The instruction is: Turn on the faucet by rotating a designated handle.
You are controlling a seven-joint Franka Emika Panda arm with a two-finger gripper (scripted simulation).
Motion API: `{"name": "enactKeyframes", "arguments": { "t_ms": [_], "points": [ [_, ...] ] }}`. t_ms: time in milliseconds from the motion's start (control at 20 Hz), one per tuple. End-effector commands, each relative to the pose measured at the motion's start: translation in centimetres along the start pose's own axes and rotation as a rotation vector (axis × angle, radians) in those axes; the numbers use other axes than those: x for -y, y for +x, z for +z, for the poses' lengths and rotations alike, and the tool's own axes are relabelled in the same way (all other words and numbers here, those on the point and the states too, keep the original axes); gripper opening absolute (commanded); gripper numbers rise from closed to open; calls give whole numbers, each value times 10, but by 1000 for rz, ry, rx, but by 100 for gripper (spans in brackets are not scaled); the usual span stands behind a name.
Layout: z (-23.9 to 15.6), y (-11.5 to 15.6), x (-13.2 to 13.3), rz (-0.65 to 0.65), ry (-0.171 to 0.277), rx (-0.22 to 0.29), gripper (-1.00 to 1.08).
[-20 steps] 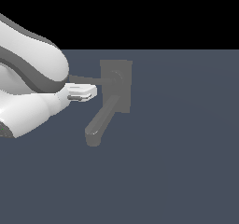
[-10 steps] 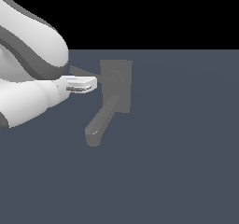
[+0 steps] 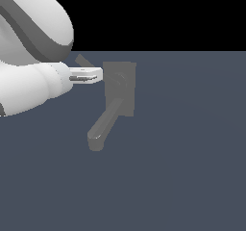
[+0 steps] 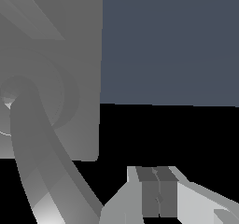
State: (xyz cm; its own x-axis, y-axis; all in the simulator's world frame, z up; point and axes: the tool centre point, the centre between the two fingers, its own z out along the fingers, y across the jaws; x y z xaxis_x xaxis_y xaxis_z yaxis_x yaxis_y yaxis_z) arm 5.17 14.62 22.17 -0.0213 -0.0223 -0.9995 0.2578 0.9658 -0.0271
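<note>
Gripper [image 3: 98, 74]: fingers pressed together, holding nothing, at faucet's [image 3: 119, 88] nine o'clock.
Handle [image 3: 83, 60]: juts toward ten o'clock.

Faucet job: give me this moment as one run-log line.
pincer: shut, empty, beside plate's edge | handle: pushed, angled up behind pincer | faucet: spout pointing down | contact: pincer on handle

My arm [image 3: 29, 88] is glossy white with a dark grey band, and my fingers [image 3: 86, 74] are white with dark pads. The faucet [image 3: 119, 88] is plain matte grey, its handle [image 3: 84, 61] the same. Floor [image 3: 182, 167] is flat slate blue, backdrop black.
</note>
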Motion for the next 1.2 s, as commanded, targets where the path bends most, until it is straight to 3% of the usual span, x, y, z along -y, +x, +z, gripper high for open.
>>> {"name": "enactKeyframes", "arguments": {
  "t_ms": [0,100,150,1150],
  "points": [
    [2,-18,0,9,-5,14,-100],
    [2,-22,1,9,-5,15,-100],
    [0,-9,3,2,1,-2,-100],
    [1,-62,49,9,-5,13,-100]
  ]
}}
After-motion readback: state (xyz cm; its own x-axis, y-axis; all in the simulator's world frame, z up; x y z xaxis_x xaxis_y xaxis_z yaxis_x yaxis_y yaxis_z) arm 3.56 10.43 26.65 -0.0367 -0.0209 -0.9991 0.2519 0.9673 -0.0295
